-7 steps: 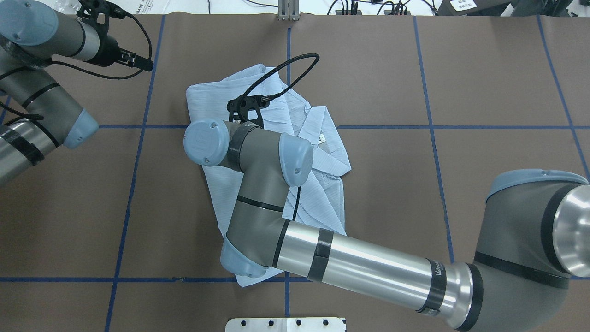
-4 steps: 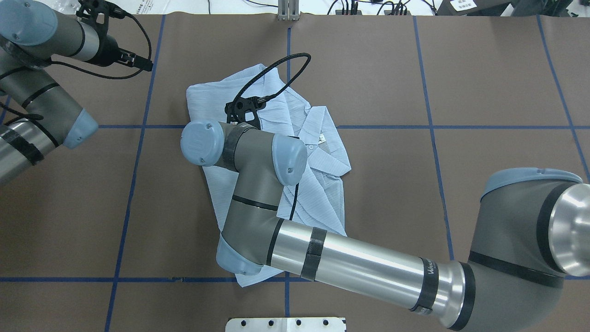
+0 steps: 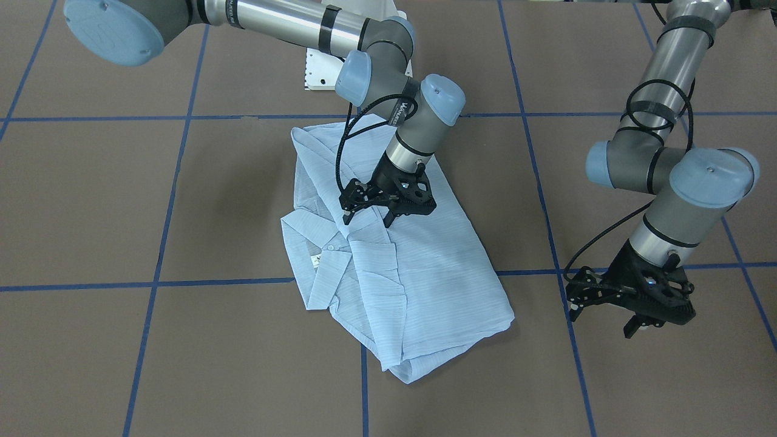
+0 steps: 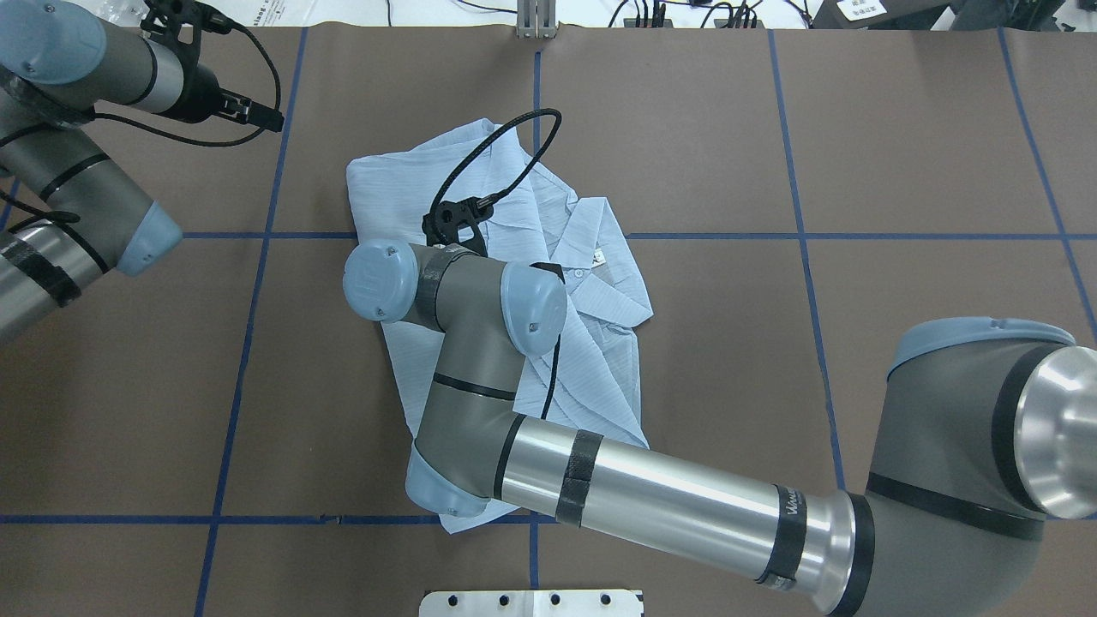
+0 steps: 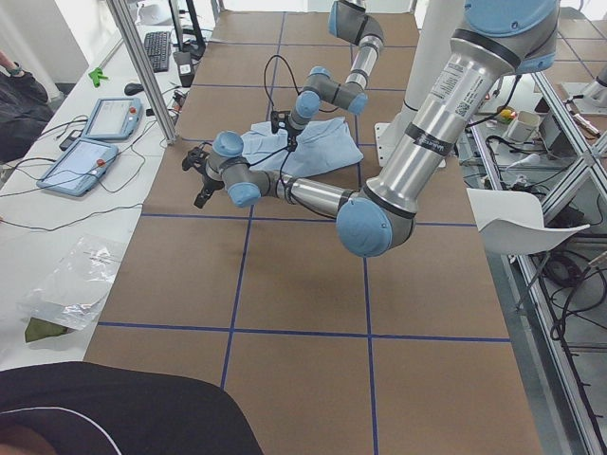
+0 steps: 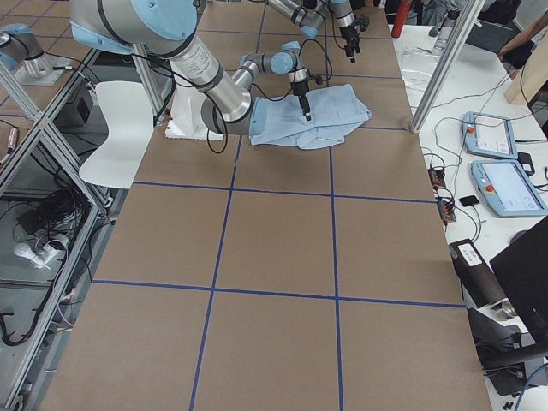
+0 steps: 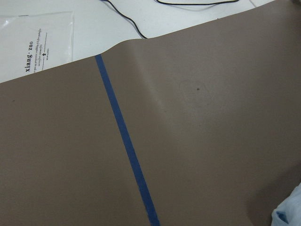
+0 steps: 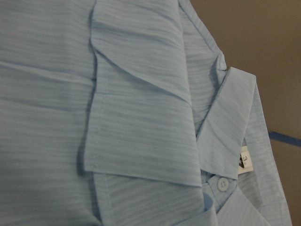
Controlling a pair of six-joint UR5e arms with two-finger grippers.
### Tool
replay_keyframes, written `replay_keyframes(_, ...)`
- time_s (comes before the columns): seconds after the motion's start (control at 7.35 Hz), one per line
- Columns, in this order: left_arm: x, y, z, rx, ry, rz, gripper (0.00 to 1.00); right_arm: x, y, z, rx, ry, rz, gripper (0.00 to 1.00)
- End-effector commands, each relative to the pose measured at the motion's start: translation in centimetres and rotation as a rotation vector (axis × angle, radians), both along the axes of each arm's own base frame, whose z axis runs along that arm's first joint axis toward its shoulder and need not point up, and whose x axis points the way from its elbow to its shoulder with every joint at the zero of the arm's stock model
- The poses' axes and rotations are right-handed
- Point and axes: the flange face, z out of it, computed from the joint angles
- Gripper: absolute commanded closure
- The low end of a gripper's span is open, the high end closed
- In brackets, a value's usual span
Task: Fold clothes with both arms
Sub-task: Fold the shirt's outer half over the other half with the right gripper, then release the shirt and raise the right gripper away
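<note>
The shirt (image 3: 437, 285) lies half-folded on the table (image 3: 121, 212). The right gripper (image 3: 391, 215) hangs directly over the shirt, beside its collar (image 3: 303, 227). The left gripper (image 3: 634, 325) is well apart from the shirt. Both grippers are open.

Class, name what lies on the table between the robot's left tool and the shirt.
Between the left tool and the shirt lies only bare brown table, crossed by one blue tape line. The front-facing view shows this.

Shirt (image 3: 425, 273): thin, semi-sheer woven cloth, finely striped, matt. Table (image 3: 607, 376): smooth matt brown covering, marked with blue tape (image 3: 230, 282). Right arm (image 4: 668, 493): polished metal tube, satin grey housings, smooth light-blue plastic caps.
</note>
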Motion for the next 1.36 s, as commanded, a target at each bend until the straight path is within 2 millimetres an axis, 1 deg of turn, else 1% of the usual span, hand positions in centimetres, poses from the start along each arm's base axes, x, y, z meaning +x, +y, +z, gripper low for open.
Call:
replay_keyframes(0.0, 0.0, 0.0, 0.0, -0.001, 0.001, -0.001, 0.0, 0.9, -0.9, 0.8, -0.009, 0.051, -0.021, 0.0)
replay_keyframes(0.14, 0.0, 0.0, 0.0, -0.001, 0.001, -0.001, 0.0, 2.5, -2.4, 1.2, -0.029, 0.108, -0.046, 0.0)
replay_keyframes(0.27, 0.0, 0.0, 0.1, -0.001, 0.001, -0.001, 0.0, 4.5, -4.4, 1.7, -0.058, 0.135, -0.063, 0.0)
replay_keyframes(0.41, 0.0, 0.1, 0.0, -0.001, 0.002, -0.001, 0.0, 7.2, -6.4, 3.6, -0.055, 0.157, -0.077, 0.0)
replay_keyframes(0.54, 0.0, 0.1, 0.0, -0.001, 0.002, -0.001, 0.0, 10.4, -8.1, 7.3, -0.054, 0.187, -0.091, 0.0)
replay_keyframes(0.68, -0.2, 0.3, 0.3, -0.002, 0.001, -0.001, 0.0, 14.3, -9.8, 11.5, -0.059, 0.223, -0.104, 0.0)
replay_keyframes(0.82, -0.5, 0.8, 0.2, 0.003, 0.005, -0.001, 0.0, 18.6, -11.1, 14.7, -0.056, 0.25, -0.128, 0.0)
replay_keyframes(0.95, -0.5, 1.0, 0.4, 0.002, 0.004, 0.0, 0.0, 21.7, -11.7, 16.0, -0.039, 0.25, -0.144, 0.0)
replay_keyframes(1.09, -0.5, 1.1, 0.3, 0.003, 0.006, -0.001, 0.0, 22.9, -11.9, 13.9, -0.013, 0.21, -0.127, 0.0)
replay_keyframes(1.22, -0.5, 1.1, 0.0, 0.006, 0.01, 0.0, 0.0, 24.2, -11.1, 10.6, -0.011, 0.083, -0.124, 0.0)
